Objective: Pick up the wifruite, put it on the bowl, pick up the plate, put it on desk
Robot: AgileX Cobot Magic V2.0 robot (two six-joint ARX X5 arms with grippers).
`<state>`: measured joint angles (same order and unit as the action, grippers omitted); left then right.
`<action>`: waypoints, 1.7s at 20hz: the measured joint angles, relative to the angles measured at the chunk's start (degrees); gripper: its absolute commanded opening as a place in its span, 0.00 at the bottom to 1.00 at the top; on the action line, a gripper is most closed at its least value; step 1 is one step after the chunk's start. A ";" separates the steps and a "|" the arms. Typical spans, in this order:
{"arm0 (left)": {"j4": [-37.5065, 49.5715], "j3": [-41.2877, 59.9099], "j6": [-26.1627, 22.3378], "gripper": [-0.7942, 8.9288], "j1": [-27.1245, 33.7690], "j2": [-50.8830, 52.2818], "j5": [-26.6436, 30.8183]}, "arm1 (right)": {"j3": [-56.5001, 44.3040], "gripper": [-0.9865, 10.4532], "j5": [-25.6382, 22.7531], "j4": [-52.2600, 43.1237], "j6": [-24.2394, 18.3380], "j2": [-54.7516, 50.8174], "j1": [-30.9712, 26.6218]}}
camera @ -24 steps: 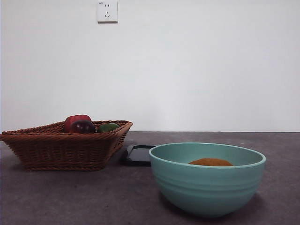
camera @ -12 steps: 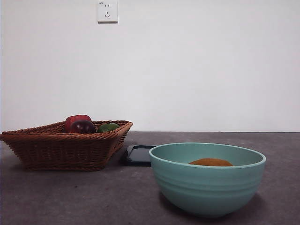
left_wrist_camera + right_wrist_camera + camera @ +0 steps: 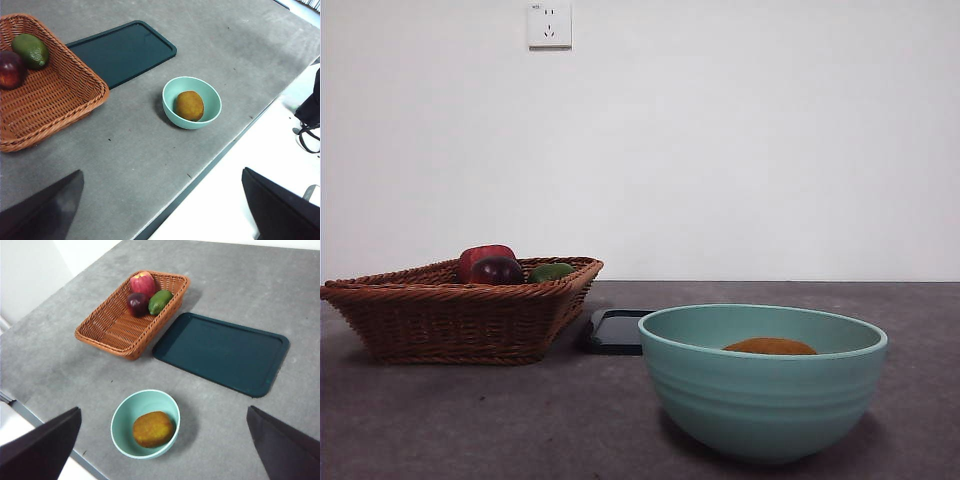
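Inside the bowl [image 3: 145,424] the wifruite [image 3: 152,429] already rests, so you're on the tray [image 3: 222,352] step; beyond the bowl it lies flat on the counter [image 3: 60,365]. Both grippers hang high, jaws wide, holding nothing.

Left gripper [image 3: 162,210] raised high, jaws spread wide, holding nothing. Right gripper [image 3: 162,447] likewise high, jaws wide apart, empty. Neither visible in front view.

Orange-brown wifruite [image 3: 152,429] inside teal bowl [image 3: 121,429] on grey desk [image 3: 240,430]
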<state>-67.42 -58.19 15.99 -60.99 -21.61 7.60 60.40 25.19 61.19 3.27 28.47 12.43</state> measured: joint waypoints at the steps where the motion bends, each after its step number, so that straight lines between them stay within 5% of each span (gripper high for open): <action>1: 0.22 0.00 0.00 0.60 0.00 0.00 0.00 | 0.00 0.64 0.00 0.15 0.00 0.00 0.00; 13: 2.12 0.00 -2.14 0.60 0.00 0.00 0.00 | 0.20 0.64 2.12 0.96 1.33 8.37 0.20; 19: 2.56 0.00 -3.02 0.60 0.00 0.00 0.00 | 0.20 0.64 1.84 0.17 1.27 21.16 6.86; 25: 2.56 0.00 -3.02 0.60 0.00 0.00 0.00 | 0.20 0.64 -5.57 -1.49 1.31 35.78 14.91; 34: 2.56 0.00 -3.02 0.60 0.00 0.00 0.00 | 0.20 0.64 -16.04 -2.10 1.53 52.17 18.23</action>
<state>-64.86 -58.19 12.97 -60.99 -21.61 7.60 60.60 9.15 59.09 4.80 80.64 30.65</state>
